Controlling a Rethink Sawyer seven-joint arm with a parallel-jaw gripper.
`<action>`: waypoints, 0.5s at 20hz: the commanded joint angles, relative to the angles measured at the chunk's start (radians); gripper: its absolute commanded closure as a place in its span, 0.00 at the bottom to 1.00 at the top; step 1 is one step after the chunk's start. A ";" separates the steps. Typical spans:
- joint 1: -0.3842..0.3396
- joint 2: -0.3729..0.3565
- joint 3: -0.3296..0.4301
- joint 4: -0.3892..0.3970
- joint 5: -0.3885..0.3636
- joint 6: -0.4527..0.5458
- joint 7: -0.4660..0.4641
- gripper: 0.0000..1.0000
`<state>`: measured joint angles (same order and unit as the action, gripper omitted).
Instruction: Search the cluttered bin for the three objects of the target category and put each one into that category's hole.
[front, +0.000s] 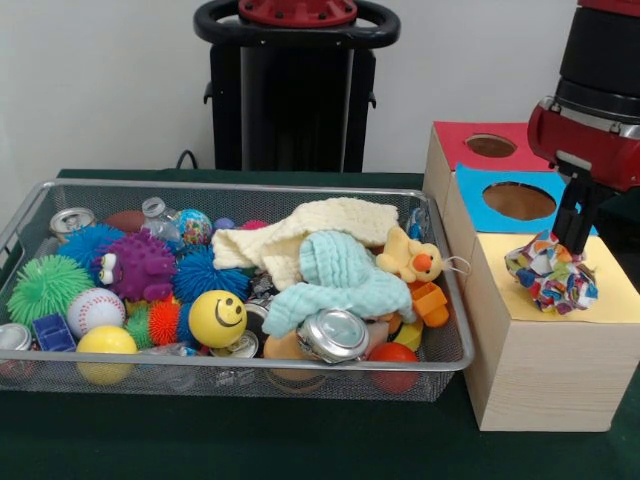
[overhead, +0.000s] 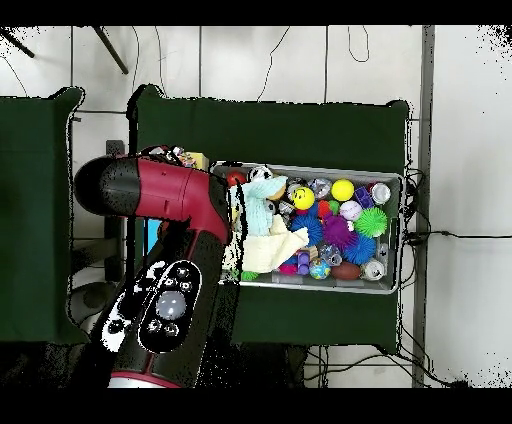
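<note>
My gripper hangs at the right, over the pale yellow panel of the largest wood box. It is shut on a crumpled whitish fabric piece printed with red, blue, yellow and green. The piece sits at the panel's surface and hides the hole. The wire mesh bin lies to the left, full of toys. No other printed fabric piece shows in it. In the overhead view the arm covers the boxes, and the bin lies to its right.
The blue-panelled box and the red-panelled box stand behind the yellow one. The bin holds a cream cloth, a mint cloth, a purple monster, a duck, balls and cans.
</note>
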<state>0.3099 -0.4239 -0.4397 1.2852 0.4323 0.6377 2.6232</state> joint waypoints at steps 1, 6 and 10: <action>-0.008 0.045 0.085 0.100 0.020 -0.001 0.182 1.00; -0.009 0.050 0.084 0.105 0.017 -0.017 0.178 1.00; -0.013 0.071 0.090 0.100 0.016 -0.039 0.175 1.00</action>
<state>0.3102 -0.4091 -0.4397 1.2850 0.4323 0.6377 2.6232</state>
